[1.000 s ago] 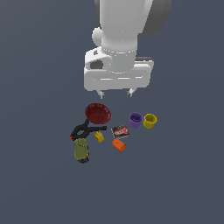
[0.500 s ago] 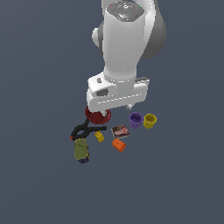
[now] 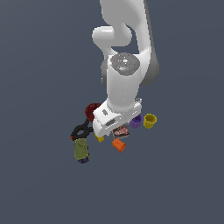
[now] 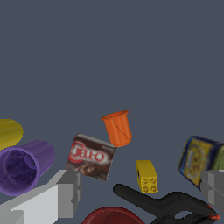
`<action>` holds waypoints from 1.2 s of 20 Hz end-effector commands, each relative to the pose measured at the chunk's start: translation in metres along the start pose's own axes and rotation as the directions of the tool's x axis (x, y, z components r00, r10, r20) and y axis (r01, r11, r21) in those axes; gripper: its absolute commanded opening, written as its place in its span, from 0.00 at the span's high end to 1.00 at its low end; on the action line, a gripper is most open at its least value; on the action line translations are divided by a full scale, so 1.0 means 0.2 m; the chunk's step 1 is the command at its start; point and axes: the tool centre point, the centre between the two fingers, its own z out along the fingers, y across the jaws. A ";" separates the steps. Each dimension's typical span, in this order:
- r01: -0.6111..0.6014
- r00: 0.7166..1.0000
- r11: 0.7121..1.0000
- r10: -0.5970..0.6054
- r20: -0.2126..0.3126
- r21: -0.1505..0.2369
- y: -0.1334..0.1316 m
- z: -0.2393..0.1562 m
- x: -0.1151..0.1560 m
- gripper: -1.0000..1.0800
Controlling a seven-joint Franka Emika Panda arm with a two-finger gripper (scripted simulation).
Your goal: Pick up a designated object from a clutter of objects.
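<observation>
One orange cup [image 4: 117, 127]: we see it standing free, just beside the Jell-O box [image 4: 90, 156] and near the yellow block [image 4: 146, 176].
Neighbours: purple cup [image 4: 24, 167], black clamp [image 4: 164, 204], red bowl [image 4: 111, 216].
Pincer [image 4: 140, 192]: fingers apart, holding nothing, above the clutter.

Flat dark grey-blue floor [image 3: 39, 188] carrying one loose cluster — orange cup [image 4: 117, 127] lying tipped, dark red box [image 4: 91, 156] just beside it, yellow block [image 4: 146, 176], black clamp [image 4: 164, 204], red bowl [image 3: 92, 110], olive can [image 3: 81, 149], purple cup [image 4: 24, 166] and yellow cup [image 3: 150, 120] sitting side by side.
</observation>
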 end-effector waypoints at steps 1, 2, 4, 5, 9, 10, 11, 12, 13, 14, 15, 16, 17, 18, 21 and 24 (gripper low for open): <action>0.071 0.997 0.997 -0.071 0.000 0.004 0.00 0.11 0.02 0.04; 0.097 0.995 0.995 -0.097 0.000 0.005 0.00 0.16 0.03 0.04; 0.145 0.989 0.989 -0.145 -0.001 0.008 -0.01 0.23 0.04 0.04; 0.167 0.986 0.986 -0.167 -0.002 0.010 -0.01 0.27 0.04 0.04; 0.239 0.971 0.971 -0.239 -0.004 0.015 -0.02 0.39 0.05 0.04; 0.254 0.967 0.967 -0.254 -0.005 0.016 -0.02 0.42 0.06 0.04; 0.267 0.964 0.964 -0.267 -0.005 0.017 -0.02 0.44 0.06 0.04; 0.278 0.960 0.960 -0.278 -0.006 0.017 -0.02 0.46 0.06 0.04; 0.289 0.957 0.957 -0.288 -0.006 0.018 -0.03 0.48 0.06 0.04; 0.297 0.955 0.955 -0.297 -0.007 0.019 -0.03 0.49 0.06 0.04; 0.305 0.952 0.952 -0.305 -0.007 0.019 -0.03 0.51 0.06 0.04; 0.311 0.950 0.950 -0.311 -0.008 0.020 -0.03 0.52 0.06 0.04; 0.315 0.949 0.949 -0.315 -0.008 0.020 -0.03 0.52 0.06 0.04; 0.319 0.948 0.948 -0.319 -0.008 0.020 -0.03 0.53 0.06 0.04; 0.317 0.948 0.948 -0.317 -0.007 0.021 -0.03 0.53 0.06 0.04; 0.317 0.948 0.948 -0.317 -0.007 0.021 -0.03 0.55 0.06 0.04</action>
